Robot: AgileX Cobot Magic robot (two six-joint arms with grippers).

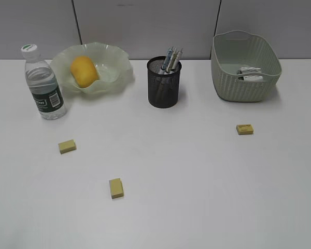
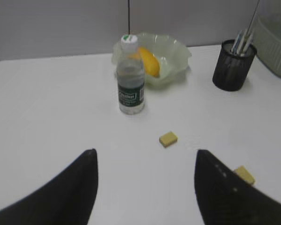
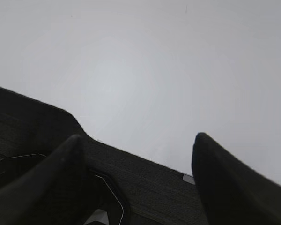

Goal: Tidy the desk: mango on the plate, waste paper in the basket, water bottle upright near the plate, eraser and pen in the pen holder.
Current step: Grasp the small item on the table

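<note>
— Where does everything sit around the pen holder?

— Pens stand in it. Left of it, the mango lies in the plate, the water bottle upright just beside. Right of it, the basket holds the waste paper. Three erasers lie loose on the bench, nearer the camera.

— And each claw?

— Left claw spread apart, empty; right claw likewise, over the bench edge.
</note>
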